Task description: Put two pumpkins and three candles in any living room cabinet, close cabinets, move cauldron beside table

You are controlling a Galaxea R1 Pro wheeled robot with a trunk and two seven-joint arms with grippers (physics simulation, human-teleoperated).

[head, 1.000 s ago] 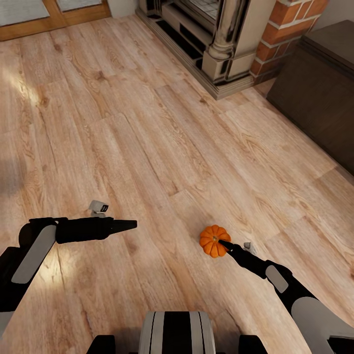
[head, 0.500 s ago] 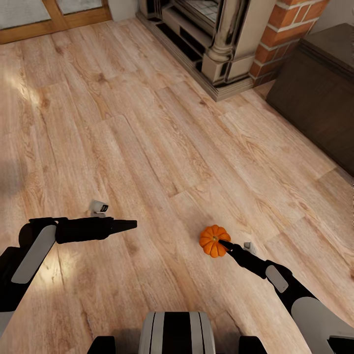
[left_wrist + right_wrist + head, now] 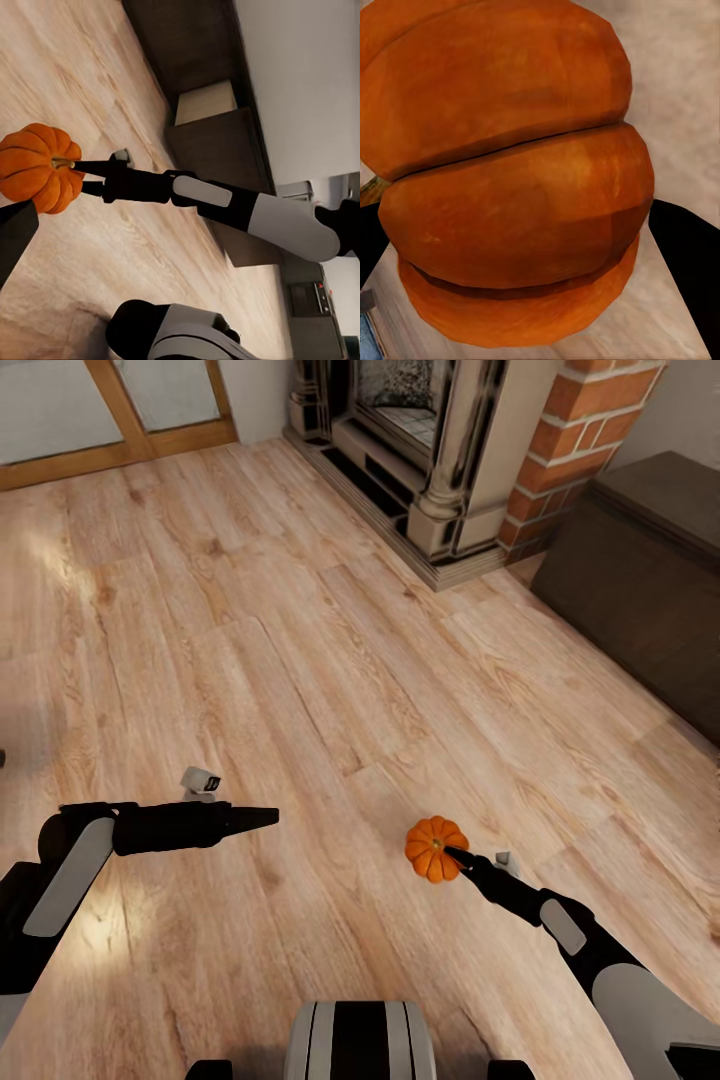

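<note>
Pale wooden floor (image 3: pixel 300 660) stretches ahead of me, with a brick and stone fireplace (image 3: pixel 450 470) at the far side and the dark brown cabinet (image 3: pixel 640 570) on the far right, one of its fronts standing open. My right jaws (image 3: pixel 452 854) are clamped on a small orange pumpkin (image 3: pixel 433 849), carried near me above the floor, right of centre; one tip lies beside its stem. My left jaws (image 3: pixel 262 818) are empty and held out on the left, the tips wide apart, open. I judge the pumpkin light, firm and smooth, its ribs giving some purchase. Its roundness could let it twist or slip, so the best hold is across the widest part, jaws seated in the grooves.
</note>
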